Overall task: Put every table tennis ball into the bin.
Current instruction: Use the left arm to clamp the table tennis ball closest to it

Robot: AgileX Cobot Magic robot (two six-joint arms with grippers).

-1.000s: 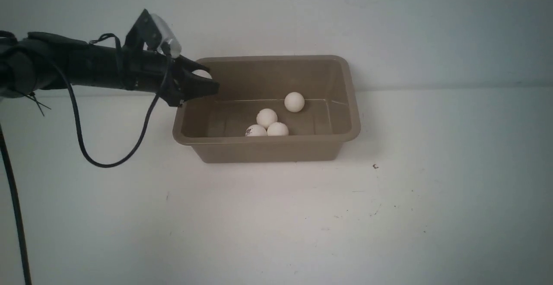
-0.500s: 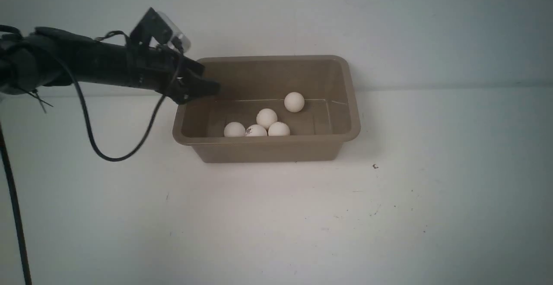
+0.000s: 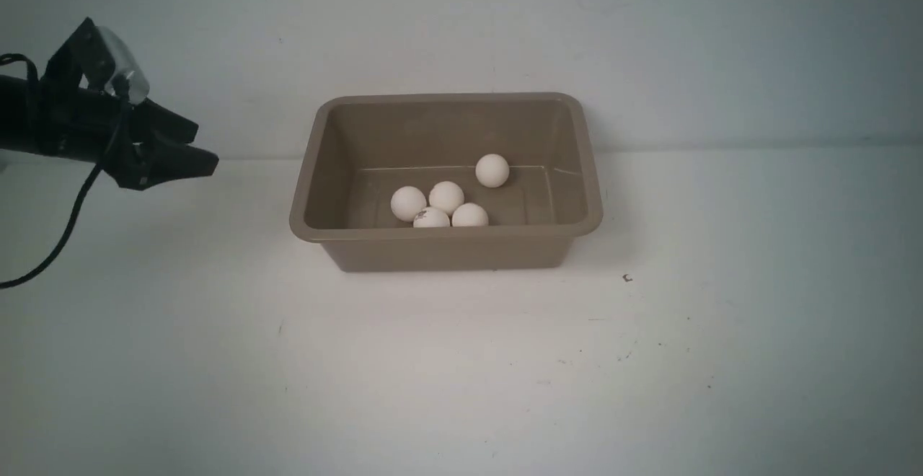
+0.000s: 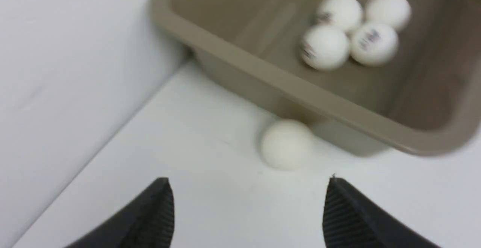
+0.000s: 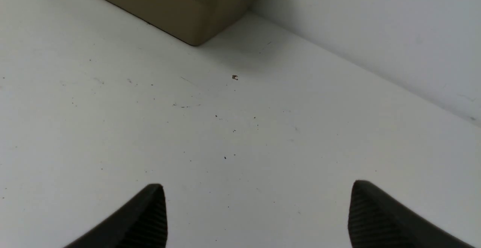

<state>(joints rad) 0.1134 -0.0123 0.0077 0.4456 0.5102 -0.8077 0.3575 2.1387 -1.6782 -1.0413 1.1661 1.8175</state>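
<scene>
The taupe bin (image 3: 443,249) stands at the back of the table against the wall. Several white table tennis balls lie inside it, most in a cluster (image 3: 446,197) near the front wall and one (image 3: 492,170) apart behind. My left gripper (image 3: 205,148) hangs open and empty to the left of the bin. In the left wrist view another ball (image 4: 286,144) rests on the table against the bin's outer wall (image 4: 263,90), just ahead of the open left gripper (image 4: 248,188). My right gripper (image 5: 257,189) is open and empty over bare table, away from the bin (image 5: 180,11).
The white wall (image 3: 461,21) rises directly behind the bin. A small dark speck (image 3: 626,278) lies on the table right of the bin. The left arm's black cable (image 3: 50,252) hangs at the far left.
My left gripper let its ball fall into the bin, opened, and drew back to the left, away from the bin's rim. The dropped ball rolled to the cluster.
</scene>
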